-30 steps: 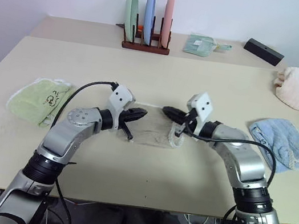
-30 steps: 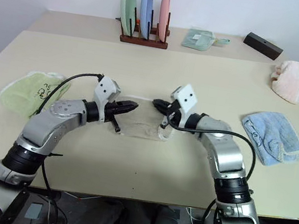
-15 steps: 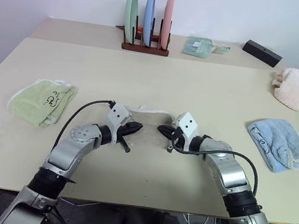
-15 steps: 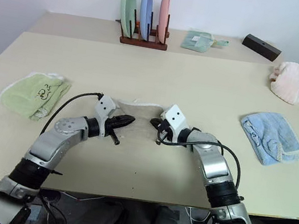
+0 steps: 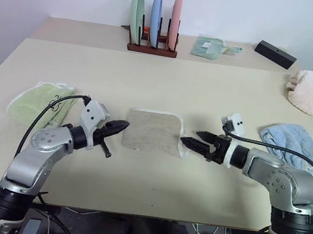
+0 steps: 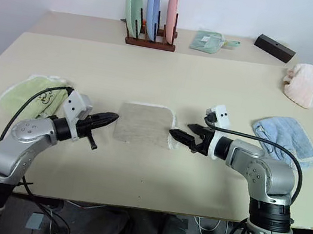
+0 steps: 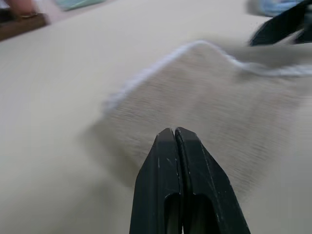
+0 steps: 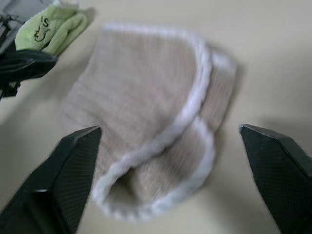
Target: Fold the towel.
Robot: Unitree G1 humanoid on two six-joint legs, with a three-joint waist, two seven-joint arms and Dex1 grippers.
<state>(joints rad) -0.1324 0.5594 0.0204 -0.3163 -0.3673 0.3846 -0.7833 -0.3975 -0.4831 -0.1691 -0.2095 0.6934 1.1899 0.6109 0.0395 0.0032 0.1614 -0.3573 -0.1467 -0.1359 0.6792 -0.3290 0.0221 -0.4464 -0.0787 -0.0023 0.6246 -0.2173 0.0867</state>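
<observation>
Standing clear of the towel [image 5: 151, 131], folded flat at table [image 5: 220, 98] centre between the pinched-shut left gripper [image 5: 119, 127] and wide-spread, empty right gripper [image 5: 193, 144]; fold apparently laid, next move likely squaring its ruffled right edge.

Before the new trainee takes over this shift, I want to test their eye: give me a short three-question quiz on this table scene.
1. True or false: the left gripper is clamped on the beige towel.
2. Which cloth lies nearest the right gripper's arm: A) green towel, B) blue towel, C) pink cloth?
3. How many plates stand in the rack?

Key: 1 false, it is shut and beside the towel, holding nothing; 2 B; 3 three.
</observation>
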